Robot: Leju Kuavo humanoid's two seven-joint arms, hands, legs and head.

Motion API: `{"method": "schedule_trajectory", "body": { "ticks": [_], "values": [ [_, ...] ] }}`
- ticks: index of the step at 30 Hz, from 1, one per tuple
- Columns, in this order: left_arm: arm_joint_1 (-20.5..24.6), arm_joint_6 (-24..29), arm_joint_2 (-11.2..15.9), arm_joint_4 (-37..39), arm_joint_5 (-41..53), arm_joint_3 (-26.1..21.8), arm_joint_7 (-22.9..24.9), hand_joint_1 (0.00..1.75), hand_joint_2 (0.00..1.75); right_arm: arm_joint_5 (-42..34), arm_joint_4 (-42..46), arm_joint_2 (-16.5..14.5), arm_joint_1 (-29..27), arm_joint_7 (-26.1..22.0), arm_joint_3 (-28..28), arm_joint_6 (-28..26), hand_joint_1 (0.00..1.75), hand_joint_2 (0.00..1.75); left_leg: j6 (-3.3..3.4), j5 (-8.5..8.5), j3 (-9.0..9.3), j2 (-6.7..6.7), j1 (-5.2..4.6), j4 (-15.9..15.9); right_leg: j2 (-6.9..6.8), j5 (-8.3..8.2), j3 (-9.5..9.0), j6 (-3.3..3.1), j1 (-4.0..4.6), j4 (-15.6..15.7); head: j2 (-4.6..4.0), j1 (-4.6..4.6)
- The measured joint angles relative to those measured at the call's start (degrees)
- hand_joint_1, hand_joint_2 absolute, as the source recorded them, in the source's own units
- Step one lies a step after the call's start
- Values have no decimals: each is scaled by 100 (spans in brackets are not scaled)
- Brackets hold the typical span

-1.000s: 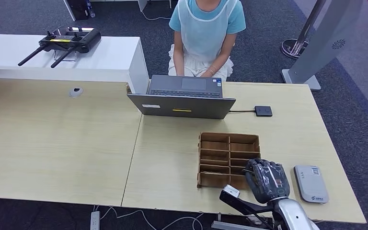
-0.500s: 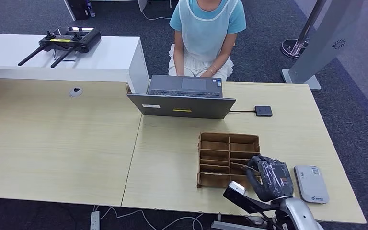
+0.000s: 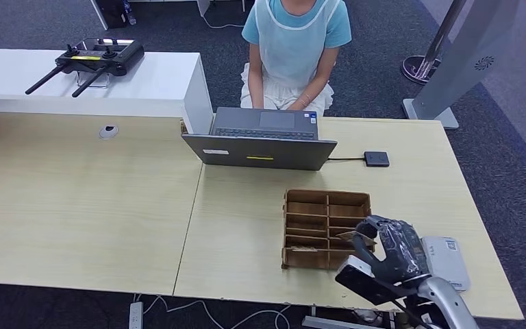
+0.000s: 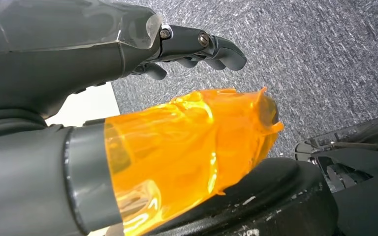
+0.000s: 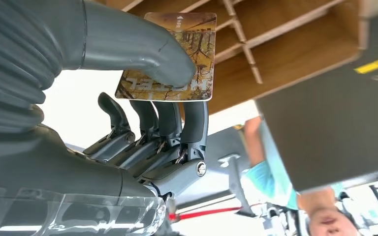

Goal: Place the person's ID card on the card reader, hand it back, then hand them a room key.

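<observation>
Room key (image 5: 170,56), a brown card printed with trees, is pinched between the thumb and fingers of the right robot hand (image 3: 392,248), just in front of the wooden tray (image 3: 327,226) with its divided slots. That robot hand sits at the tray's near right corner, between the tray and the grey card reader (image 3: 448,260), close to the front edge of the surface (image 3: 246,226). The left robot hand (image 4: 197,46) hangs off the surface over grey carpet, fingers extended and holding nothing.

Beyond the tray stands an open laptop (image 3: 264,140), and behind it sits the person (image 3: 294,48), hands low in their lap.

The grip looks thin: the thumb covers only one part of the card, so a quick swing could twist it or let it slip out. Reaching toward the person means passing the tray's walls and the laptop lid; a low path could catch the card on either. The person's hands are not raised, so letting go early would drop the card.
</observation>
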State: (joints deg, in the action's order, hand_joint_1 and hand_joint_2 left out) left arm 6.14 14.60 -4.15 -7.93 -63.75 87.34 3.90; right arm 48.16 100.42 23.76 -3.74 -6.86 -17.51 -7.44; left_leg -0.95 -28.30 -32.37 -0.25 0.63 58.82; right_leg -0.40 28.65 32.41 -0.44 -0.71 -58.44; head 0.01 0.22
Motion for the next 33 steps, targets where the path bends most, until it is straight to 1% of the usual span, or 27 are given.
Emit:
{"method": "schedule_trajectory", "body": {
  "ticks": [4,10,13,18,21,24,27,30,33],
  "values": [
    [0,0,0,2,38,0,-6,0,0,-376,140,81,145,-192,118,218,171,175,0,0,0,1,0,0,1,0,0,0,0,0,0,0],
    [0,-2,0,2,131,0,-21,0,0,-650,208,248,579,-240,246,452,175,175,1,1,0,1,0,1,1,-5,-1,2,0,0,0,0],
    [1,-3,2,2,184,0,-23,0,0,-817,202,365,948,-205,283,612,175,175,2,2,1,2,-1,2,3,-6,-1,1,-1,-1,0,0],
    [3,-4,8,2,296,0,-40,0,0,-988,111,558,1841,-39,259,880,175,175,4,4,1,5,-2,3,4,-8,0,0,-1,-3,-1,0],
    [5,-5,9,2,421,0,-44,0,0,-670,-35,630,2477,193,180,796,175,175,4,6,1,4,-1,4,4,-10,0,0,-1,-5,-1,1],
    [10,-11,10,2,600,0,-24,0,0,-1,-221,638,3017,456,79,413,175,175,3,8,1,1,0,4,1,-10,0,0,-1,-5,-1,1],
    [11,-17,10,2,801,0,-1,0,0,414,-380,635,3357,608,3,110,175,175,3,8,-3,-2,0,4,-2,-10,0,0,-1,-7,0,0],
    [15,-24,11,2,951,0,7,0,0,676,-572,597,3702,713,-72,22,175,175,3,7,-6,0,-1,4,0,-10,1,0,-1,-9,-1,0],
    [24,-39,13,2,1100,0,10,0,0,854,-920,501,4212,807,-231,99,175,175,2,8,-5,2,-1,4,1,-11,2,0,-1,-10,0,0]
  ]
}}
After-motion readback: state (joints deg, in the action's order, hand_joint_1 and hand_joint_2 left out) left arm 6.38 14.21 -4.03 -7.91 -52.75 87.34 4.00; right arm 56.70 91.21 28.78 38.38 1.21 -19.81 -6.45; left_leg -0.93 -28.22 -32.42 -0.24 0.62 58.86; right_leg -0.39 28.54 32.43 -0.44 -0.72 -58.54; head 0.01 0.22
